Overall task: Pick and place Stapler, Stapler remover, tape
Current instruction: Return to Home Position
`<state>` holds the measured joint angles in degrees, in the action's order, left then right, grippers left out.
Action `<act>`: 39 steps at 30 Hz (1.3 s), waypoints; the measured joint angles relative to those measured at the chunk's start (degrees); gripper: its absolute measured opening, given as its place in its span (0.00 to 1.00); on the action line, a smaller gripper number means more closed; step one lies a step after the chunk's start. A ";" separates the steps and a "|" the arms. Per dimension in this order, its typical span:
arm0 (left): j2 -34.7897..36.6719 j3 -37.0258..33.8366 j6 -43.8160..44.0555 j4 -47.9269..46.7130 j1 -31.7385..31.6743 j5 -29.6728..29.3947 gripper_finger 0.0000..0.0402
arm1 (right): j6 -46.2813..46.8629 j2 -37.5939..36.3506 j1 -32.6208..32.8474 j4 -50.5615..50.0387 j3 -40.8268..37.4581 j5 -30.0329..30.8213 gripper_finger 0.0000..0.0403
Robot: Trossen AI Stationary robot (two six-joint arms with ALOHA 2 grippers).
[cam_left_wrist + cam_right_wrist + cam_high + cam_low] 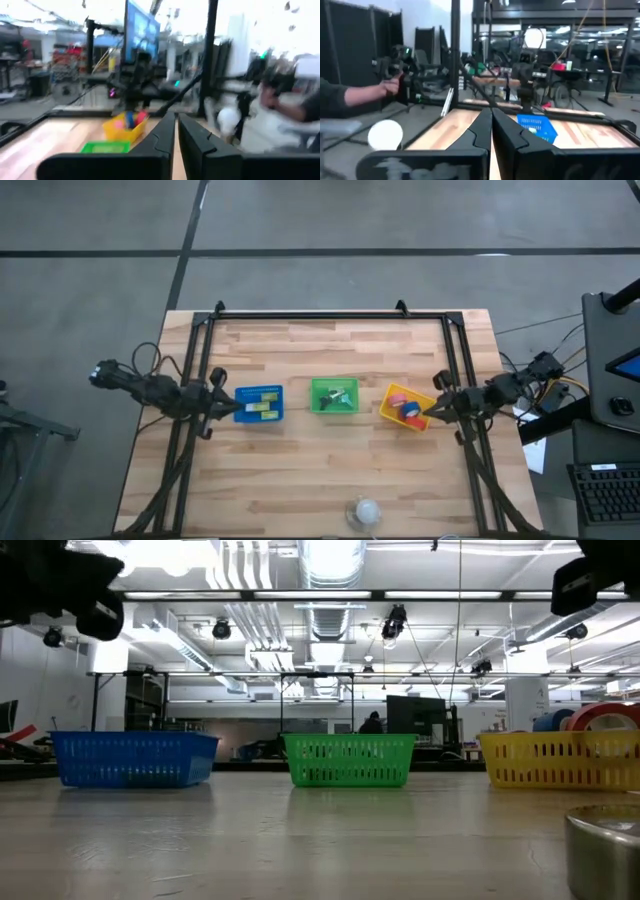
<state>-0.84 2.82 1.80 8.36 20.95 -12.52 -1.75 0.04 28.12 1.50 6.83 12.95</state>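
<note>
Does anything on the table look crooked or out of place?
The yellow slotted plastic bin sits turned at an angle, while the blue bin and green bin lie square to the wooden table. Red and blue tape rolls poke above its rim. A white ball sits alone near the table's edge.

The tape rolls (405,406), several red and one dark blue, sit piled in the yellow bin (386,410) just on the right-arm side of the green bin (314,397). Small staple removers (338,394) lie inside the green bin. Pale yellow staplers (262,412) lie flat in the blue bin (240,408) on its other side.
</note>
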 joint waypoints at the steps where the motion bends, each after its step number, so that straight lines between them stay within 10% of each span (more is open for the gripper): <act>1: 0.80 -0.01 -0.86 -1.15 0.00 -0.79 0.06 | 0.44 -0.05 -0.03 0.62 -0.06 0.14 0.02; 8: -0.49 -0.34 -1.87 -0.46 -0.09 -9.89 0.06 | 1.36 0.85 -0.04 -2.31 -0.31 0.44 0.02; 39: -1.66 -0.32 -1.79 -0.90 -0.09 -10.31 0.06 | 1.99 3.49 -0.04 -4.64 -0.74 0.57 0.02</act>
<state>-2.50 2.50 0.01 7.46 20.86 -22.83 0.23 3.53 28.08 -3.14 6.09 13.52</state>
